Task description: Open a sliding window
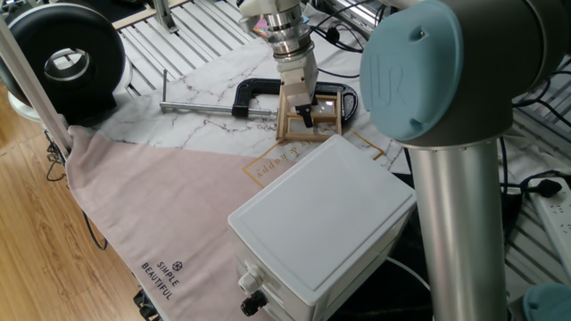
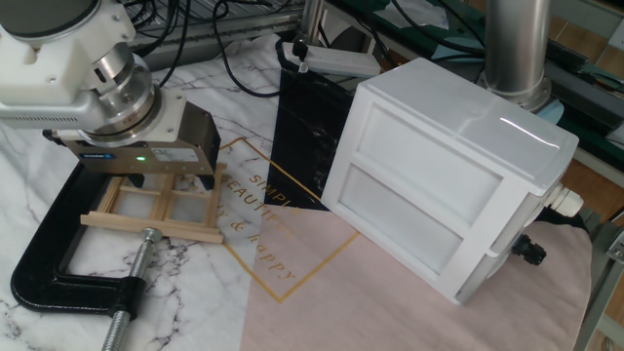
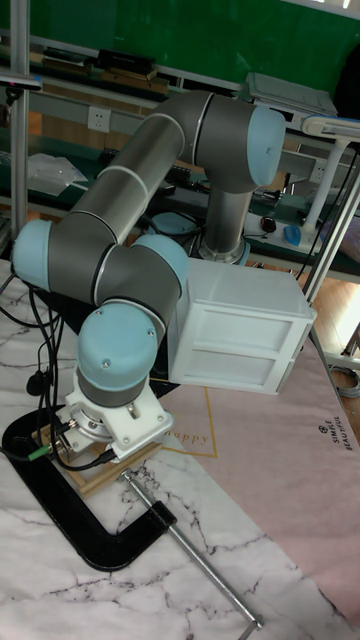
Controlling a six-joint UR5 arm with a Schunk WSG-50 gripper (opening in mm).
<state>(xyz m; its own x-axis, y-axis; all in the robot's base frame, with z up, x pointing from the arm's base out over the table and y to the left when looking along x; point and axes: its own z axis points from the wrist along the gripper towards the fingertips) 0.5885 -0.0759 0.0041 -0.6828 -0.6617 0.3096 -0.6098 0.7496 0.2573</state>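
Sliding window [image 2: 156, 210]: small light tan wooden frame, rectangular, pale panes split by thin wooden bars. Lies on the marble-patterned surface [image 1: 201, 89], within the jaws of a black C-clamp [image 2: 44, 268]; also seen in one fixed view [image 1: 321, 120], just beyond the white box.

C-clamp: black cast body, curved, with a bright threaded steel screw [image 2: 132, 283] and a long rod handle [image 1: 192, 107].

End effector [image 1: 304, 114]: metal-bodied, dark fingers pointing down onto the window frame. Whether the fingers are apart or closed cannot be told in any view. The other fixed view [image 2: 146, 180] shows its grey housing with a green indicator light and hides the fingertips; the tall fixed view shows only the wrist and its white flange above the frame [image 3: 95, 475].

White box [image 2: 448, 171]: large, smooth plastic, rounded corners, two recessed panels on one face; black cable gland and knob at one end. Closed; contents not visible.

Cloth [image 1: 169, 214]: pale pink fabric, gold line print, black lettering "SIMPLE BEAUTIFUL", laid over part of the surface, under the box.
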